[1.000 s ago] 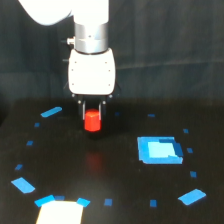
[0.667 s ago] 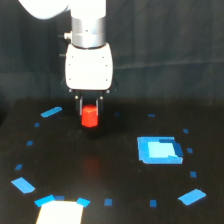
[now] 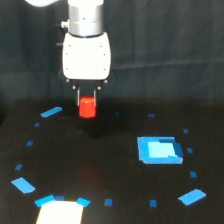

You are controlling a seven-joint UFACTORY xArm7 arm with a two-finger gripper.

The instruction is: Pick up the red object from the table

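The red object [image 3: 87, 108], a small red-orange cylinder, hangs upright between the fingers of my gripper [image 3: 87, 102] in the exterior view. The gripper is shut on it, its dark fingers running down either side of the cylinder's top. The cylinder is off the black table [image 3: 100, 160], with a faint red reflection below it on the surface. The white gripper body and the grey arm rise straight above it.
A flat blue square patch [image 3: 158, 150] lies toward the exterior view's right. A white patch [image 3: 59, 212] sits at the front edge. Small blue tape marks ring the middle of the table, including one [image 3: 51, 111] just left of the cylinder.
The gripper has risen with the red object held in it, lifting the cylinder off the table surface. Nothing else has moved.
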